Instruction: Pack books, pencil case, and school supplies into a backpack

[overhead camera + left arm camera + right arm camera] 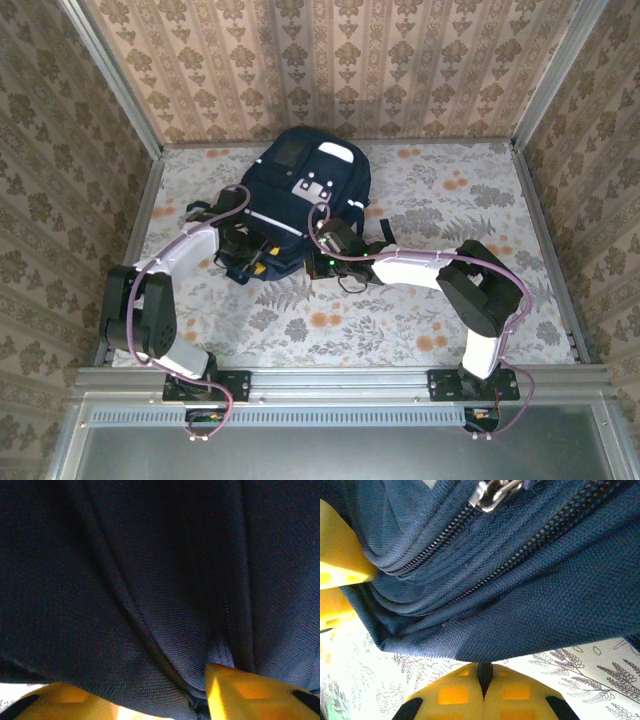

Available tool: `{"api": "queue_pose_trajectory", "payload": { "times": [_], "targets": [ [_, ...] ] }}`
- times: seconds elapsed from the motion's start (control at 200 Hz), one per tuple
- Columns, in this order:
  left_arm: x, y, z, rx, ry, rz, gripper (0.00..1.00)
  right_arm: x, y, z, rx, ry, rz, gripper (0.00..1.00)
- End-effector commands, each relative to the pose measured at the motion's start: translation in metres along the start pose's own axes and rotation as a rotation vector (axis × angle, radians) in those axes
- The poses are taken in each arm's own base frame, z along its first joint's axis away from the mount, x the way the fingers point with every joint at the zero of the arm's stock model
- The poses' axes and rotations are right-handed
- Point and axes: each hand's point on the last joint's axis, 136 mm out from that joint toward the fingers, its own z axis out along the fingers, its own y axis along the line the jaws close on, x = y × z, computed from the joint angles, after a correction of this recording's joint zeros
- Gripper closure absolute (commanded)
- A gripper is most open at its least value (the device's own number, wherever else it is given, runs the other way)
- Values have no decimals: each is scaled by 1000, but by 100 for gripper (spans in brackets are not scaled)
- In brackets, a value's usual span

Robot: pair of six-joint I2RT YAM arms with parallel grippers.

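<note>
Backpack (300,185) lay flat on the floral table cover (450,210), toward the far side and about midway across, its white patch (312,188) facing up. Both arms reached in to its near edge, left arm at the near-left corner, right arm at the near-right.

Left gripper (140,680) – yellow fingers (250,695) stood well apart, low in the wrist view. Dark navy fabric hung over and between them in long folds; one fold bunched against the inner face of the right-hand finger. Jaws parted, nothing clamped flat between them.

Right gripper (481,666) – the two yellow fingers met face to face, only a thin dark line between them. The backpack's lower hem came down right to that line, and the cloth appeared pinched at the tips. Above the hem ran two zipper tracks, slanting up to the right, with a silver zipper pull (492,490) at the top of the wrist view. Fern-printed table cover showed just beneath the hem on both sides of the fingers.

No books or supply packets could be made out from overhead.
</note>
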Motion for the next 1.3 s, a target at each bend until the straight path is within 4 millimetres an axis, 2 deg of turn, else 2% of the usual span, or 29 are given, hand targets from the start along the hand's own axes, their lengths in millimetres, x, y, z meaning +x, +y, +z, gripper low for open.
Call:
{"api": "queue_pose_trajectory", "payload": {
  "times": [0.0,0.1,0.255,0.42,0.53,0.61,0.7,0.81,0.89,1.02,1.06,1.16,1.25,1.295],
  "targets": [
    [-12,-6,8,1,-22,-1,59,-6,26,-1,-98,-25,-17,100],
    [-19,-10,6,11,-51,20,72,-4,23,-1,-88,-24,-24,100],
    [-28,-12,-7,8,-102,41,100,-1,14,-2,-46,-19,-48,100],
    [-34,-2,-17,-1,-119,21,100,5,-10,-2,69,5,-124,100],
    [-35,8,-19,-8,-119,8,100,4,-44,-3,211,15,-165,100],
    [-36,17,-18,-26,-118,-3,100,-4,-68,-6,268,-1,-130,100],
    [-36,26,-15,-34,-109,-22,100,-22,-96,-14,310,-63,-44,100],
    [-34,28,-13,-29,-102,-27,100,-43,-122,-21,325,-132,62,100],
    [-32,26,-11,-17,-95,-19,100,-54,-126,-21,299,-155,99,100],
    [-22,14,-9,5,-74,29,100,-63,-118,-24,275,-167,101,100],
    [-18,9,-7,18,-65,48,100,-61,-118,-27,274,-166,103,90],
    [-4,-1,-1,34,-39,91,100,-52,-118,-38,283,-153,114,52],
    [11,-14,6,44,-13,149,100,-42,-114,-59,278,-147,118,33],
    [20,-22,11,49,13,180,100,-36,-112,-73,278,-158,121,29]
  ]
}}
